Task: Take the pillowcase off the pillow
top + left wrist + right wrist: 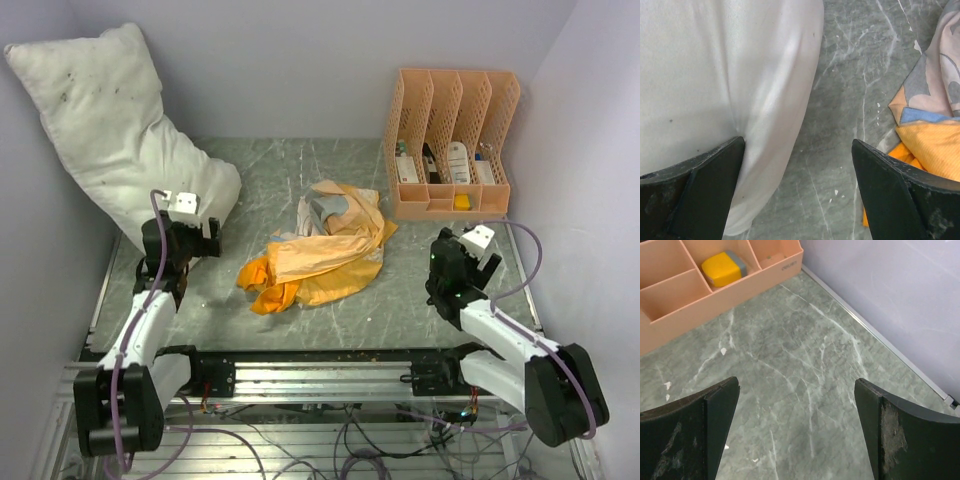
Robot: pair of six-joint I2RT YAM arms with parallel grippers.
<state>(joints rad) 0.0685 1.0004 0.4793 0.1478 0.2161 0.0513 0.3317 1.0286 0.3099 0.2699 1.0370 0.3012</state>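
Observation:
The off-white pillow [110, 120] leans bare against the back left wall; its lower end rests on the table. The orange-yellow pillowcase [325, 250] lies crumpled and empty in the middle of the table, apart from the pillow. My left gripper [195, 238] is open and empty at the pillow's lower end; in the left wrist view the pillow [725, 75] fills the left and the pillowcase [935, 135] shows at the right edge, with the gripper [798, 150] over bare table. My right gripper [465, 262] is open and empty at the right; its wrist view shows the gripper [796, 390] over bare table.
A peach file organizer [450, 140] with small items stands at the back right; its front tray holds a yellow block [724, 266]. Walls close in the table on the left, back and right [890, 300]. The rail with both arm bases runs along the near edge [320, 375].

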